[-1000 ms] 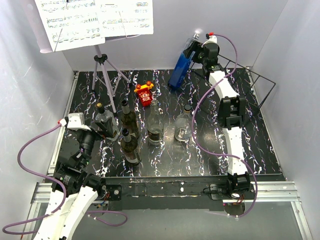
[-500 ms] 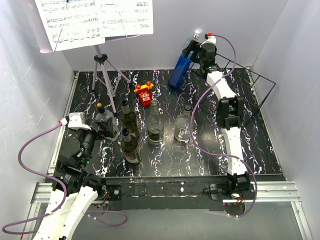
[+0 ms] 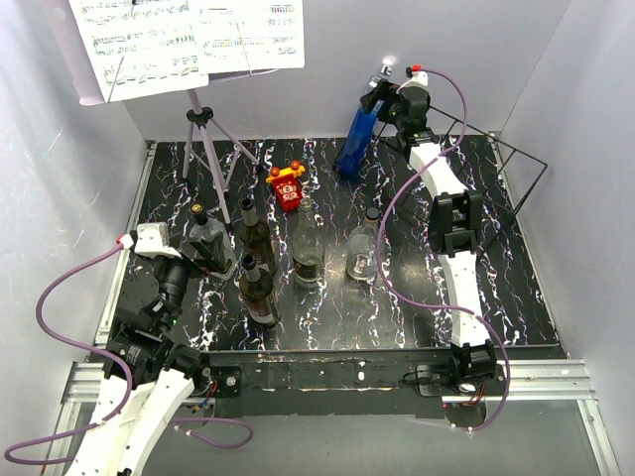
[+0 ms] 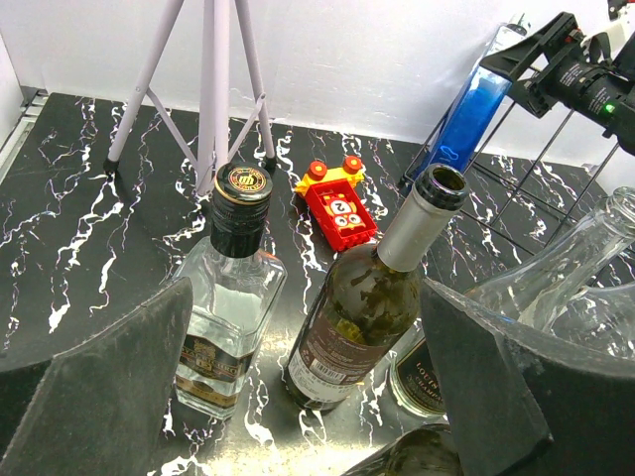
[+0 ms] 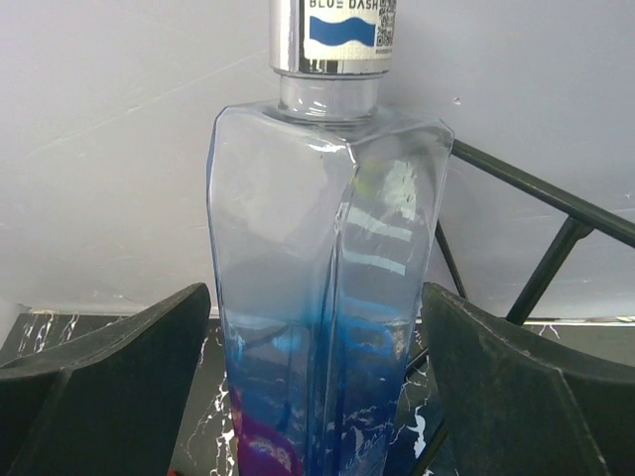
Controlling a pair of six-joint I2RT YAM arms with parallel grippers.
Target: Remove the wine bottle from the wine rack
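Observation:
The wine bottle is clear glass tinted blue, with a silver neck band. It stands tilted at the back of the table, by the left end of the wine rack. My right gripper is open around its upper body. In the right wrist view the wine bottle fills the gap, with a dark finger on each side and space between glass and pads. Black rods of the wine rack show behind it. My left gripper hangs open above other bottles at the near left.
A music stand tripod with sheet music stands at the back left. A red toy lies mid-back. Several bottles cluster left of centre, and two clear glass ones stand nearer the middle. Grey walls close three sides.
My right gripper's jaws have spread a little wider around the blue bottle and the wrist has shifted slightly. The left arm has not moved.

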